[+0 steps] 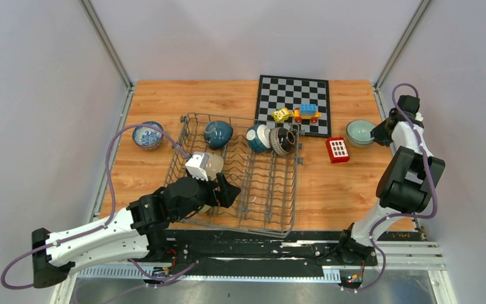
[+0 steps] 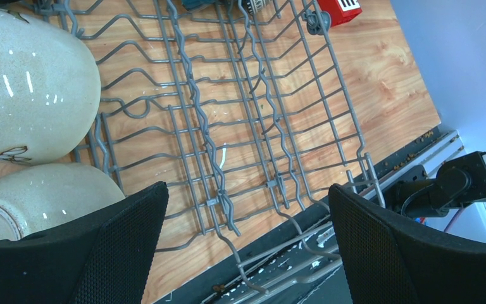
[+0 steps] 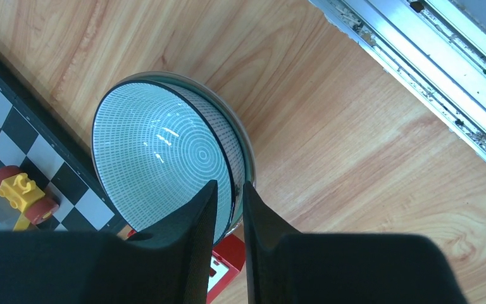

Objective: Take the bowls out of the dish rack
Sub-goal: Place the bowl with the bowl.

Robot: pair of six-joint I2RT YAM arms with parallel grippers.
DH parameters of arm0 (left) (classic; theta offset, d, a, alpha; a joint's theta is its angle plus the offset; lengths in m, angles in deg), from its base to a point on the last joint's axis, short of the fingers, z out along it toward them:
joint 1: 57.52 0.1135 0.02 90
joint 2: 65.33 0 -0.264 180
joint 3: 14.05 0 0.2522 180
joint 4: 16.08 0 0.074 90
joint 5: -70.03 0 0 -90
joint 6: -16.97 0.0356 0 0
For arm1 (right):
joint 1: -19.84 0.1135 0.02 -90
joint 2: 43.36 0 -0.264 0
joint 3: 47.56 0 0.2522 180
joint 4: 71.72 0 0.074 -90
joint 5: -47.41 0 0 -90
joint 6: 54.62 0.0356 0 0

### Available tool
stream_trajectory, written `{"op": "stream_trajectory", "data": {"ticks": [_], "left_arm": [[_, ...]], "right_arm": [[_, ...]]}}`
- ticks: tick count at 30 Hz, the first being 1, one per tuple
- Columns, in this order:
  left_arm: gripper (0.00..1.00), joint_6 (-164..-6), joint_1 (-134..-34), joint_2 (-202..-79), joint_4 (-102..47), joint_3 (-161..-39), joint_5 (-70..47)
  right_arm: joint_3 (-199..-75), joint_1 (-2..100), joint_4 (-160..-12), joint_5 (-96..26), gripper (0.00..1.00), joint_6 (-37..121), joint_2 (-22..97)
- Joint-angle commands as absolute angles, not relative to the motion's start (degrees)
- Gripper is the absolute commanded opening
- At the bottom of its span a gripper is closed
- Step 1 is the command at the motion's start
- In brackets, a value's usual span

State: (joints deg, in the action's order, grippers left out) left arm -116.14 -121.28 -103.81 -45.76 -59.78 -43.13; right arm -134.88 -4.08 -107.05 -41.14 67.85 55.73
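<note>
The grey wire dish rack (image 1: 291, 190) lies mid-table. At its far end stand a dark teal bowl (image 1: 218, 133), a teal-and-white bowl (image 1: 257, 138) and a dark striped bowl (image 1: 283, 140). Two beige bowls (image 2: 31, 82) (image 2: 44, 196) stand on edge at its left side. My left gripper (image 2: 247, 240) hangs open over the rack's near wires, just right of the beige bowls, with nothing between its fingers. A pale green bowl (image 3: 158, 152) sits on the table at the far right. My right gripper (image 3: 228, 190) straddles its rim, the jaws only slightly apart.
A blue-and-white patterned bowl (image 1: 147, 135) sits on the table left of the rack. A chessboard (image 1: 291, 95) at the back carries small toy blocks (image 1: 306, 113). A red block (image 1: 337, 149) lies between the rack and the green bowl. The metal side rail (image 3: 417, 69) runs close to my right gripper.
</note>
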Motion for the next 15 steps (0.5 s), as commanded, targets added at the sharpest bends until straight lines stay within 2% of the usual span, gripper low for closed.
{"op": "stream_trajectory", "data": {"ticks": [1,15], "left_arm": [[0.98,-116.7,-120.9,-103.5,-44.8,-59.2,-42.9],[0.98,-117.0,-120.9,-104.9,-43.9,-58.9,-42.6]], "right_arm": [[-136.1,-5.0,-109.4,-42.3,0.22,66.6,54.8],[-136.7,-5.1,-109.5,-42.1,0.02,66.6,56.9]]}}
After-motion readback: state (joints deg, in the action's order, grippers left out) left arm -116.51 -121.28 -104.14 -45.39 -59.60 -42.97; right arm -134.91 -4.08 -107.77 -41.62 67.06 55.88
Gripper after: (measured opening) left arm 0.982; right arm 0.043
